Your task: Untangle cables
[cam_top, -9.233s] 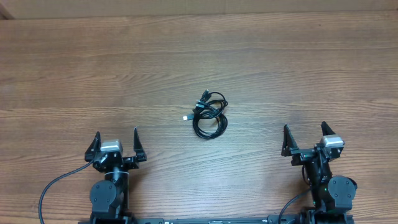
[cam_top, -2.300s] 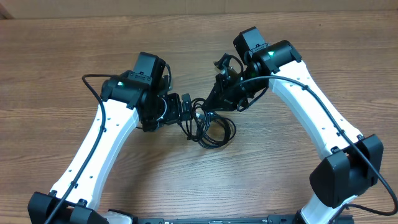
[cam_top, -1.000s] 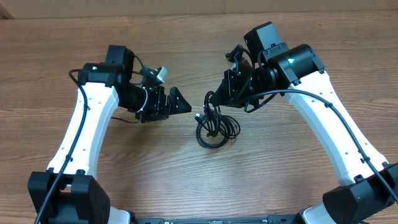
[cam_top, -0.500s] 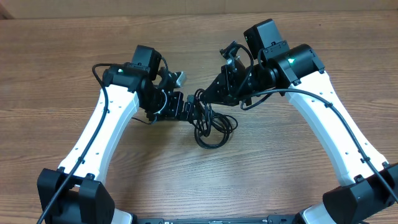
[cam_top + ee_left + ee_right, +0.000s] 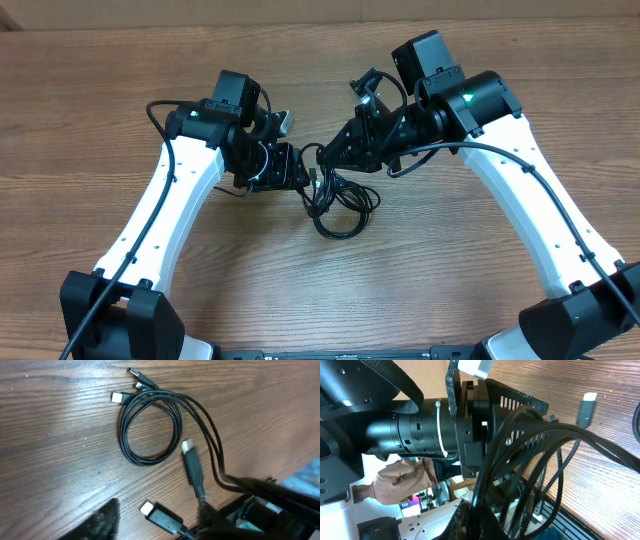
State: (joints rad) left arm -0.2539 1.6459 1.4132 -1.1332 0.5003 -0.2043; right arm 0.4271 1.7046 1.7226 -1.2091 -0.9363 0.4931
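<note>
1. Two sets of jaws meet over one bundle: right jaws are pressed together, pinching strands of the cables (image 5: pixel 338 200) and holding them up.
2. Left jaws sit just beside that pinch; spread or gripping, I cannot tell.
3. Below both, the bundle's loop lies on the tabletop (image 5: pixel 420 290), silver-tipped plugs (image 5: pixel 116 396) on the side near the left jaws.

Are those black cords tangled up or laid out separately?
Tangled: the cables loop together in one bundle, several strands running into the right gripper.
</note>
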